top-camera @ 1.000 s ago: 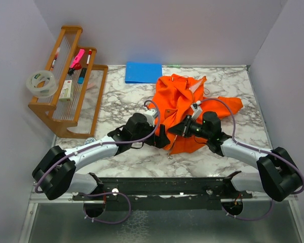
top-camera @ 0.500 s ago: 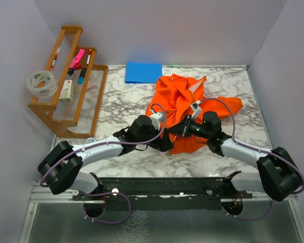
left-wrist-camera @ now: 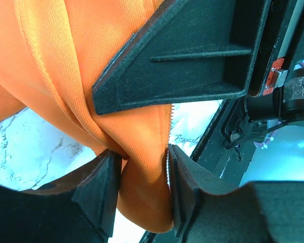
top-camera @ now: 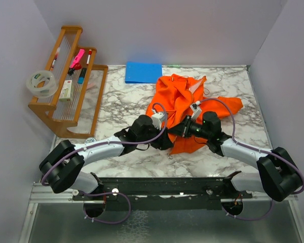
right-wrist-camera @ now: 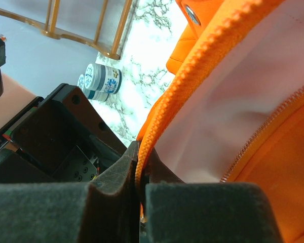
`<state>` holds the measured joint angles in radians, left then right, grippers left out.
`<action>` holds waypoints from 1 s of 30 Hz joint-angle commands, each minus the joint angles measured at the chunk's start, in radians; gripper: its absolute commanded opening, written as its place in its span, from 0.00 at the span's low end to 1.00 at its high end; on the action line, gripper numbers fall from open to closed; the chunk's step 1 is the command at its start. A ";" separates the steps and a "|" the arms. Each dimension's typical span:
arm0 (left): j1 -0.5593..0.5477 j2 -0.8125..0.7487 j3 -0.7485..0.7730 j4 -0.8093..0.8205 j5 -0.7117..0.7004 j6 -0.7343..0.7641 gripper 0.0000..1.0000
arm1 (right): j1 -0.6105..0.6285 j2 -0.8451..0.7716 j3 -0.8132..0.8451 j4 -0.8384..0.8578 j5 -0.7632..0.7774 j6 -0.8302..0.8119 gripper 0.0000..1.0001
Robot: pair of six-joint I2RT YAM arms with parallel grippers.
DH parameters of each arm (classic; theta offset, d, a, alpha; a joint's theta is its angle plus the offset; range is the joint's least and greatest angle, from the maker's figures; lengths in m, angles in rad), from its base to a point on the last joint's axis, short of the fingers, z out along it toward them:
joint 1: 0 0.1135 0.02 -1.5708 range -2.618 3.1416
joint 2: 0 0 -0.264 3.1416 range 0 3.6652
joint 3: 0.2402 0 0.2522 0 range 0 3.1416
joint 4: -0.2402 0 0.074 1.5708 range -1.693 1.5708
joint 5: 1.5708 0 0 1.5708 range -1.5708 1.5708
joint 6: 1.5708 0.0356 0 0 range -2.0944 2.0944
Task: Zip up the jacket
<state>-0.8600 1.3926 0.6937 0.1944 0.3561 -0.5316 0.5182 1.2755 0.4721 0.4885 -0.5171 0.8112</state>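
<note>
The orange jacket [top-camera: 180, 98] lies crumpled at the middle right of the marble table [top-camera: 121, 98]. Both grippers meet at its near hem. My left gripper [top-camera: 165, 142] has both pads against a hanging fold of orange fabric [left-wrist-camera: 142, 167], with zipper teeth running along the right pad; it is shut on that fold. My right gripper [top-camera: 180, 130] is shut on the jacket's orange zipper edge [right-wrist-camera: 192, 76], beside the pale pink lining [right-wrist-camera: 233, 101]. The right gripper's black finger [left-wrist-camera: 182, 55] shows just above the left jaws.
A wooden rack [top-camera: 66, 96] with pens and a tape roll [top-camera: 41, 83] stands at the left. A flat blue rectangle [top-camera: 144, 72] lies behind the jacket. A small labelled jar [top-camera: 90, 142] sits near the left arm. A black rail [top-camera: 162, 187] runs along the near edge.
My left arm has moved right to the jacket's near hem, and its jaws have closed in on the fabric fold. The right gripper has stayed where it was.
</note>
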 commanded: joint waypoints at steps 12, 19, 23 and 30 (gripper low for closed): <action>-0.007 0.023 0.035 0.046 0.047 -0.007 0.45 | 0.008 -0.076 -0.035 -0.038 0.020 0.048 0.42; -0.007 0.021 0.041 0.046 0.054 -0.009 0.54 | 0.008 -0.079 -0.044 -0.042 0.022 0.045 0.08; -0.007 0.004 0.040 0.045 0.059 -0.021 0.72 | 0.008 -0.081 -0.042 -0.051 0.023 0.026 0.01; -0.007 -0.032 0.005 0.073 0.091 -0.047 0.73 | 0.008 -0.105 -0.031 -0.083 0.021 -0.031 0.00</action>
<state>-0.8597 1.4055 0.7067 0.2211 0.4011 -0.5579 0.5182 1.1980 0.4397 0.4442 -0.5060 0.8318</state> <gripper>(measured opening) 0.738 0.019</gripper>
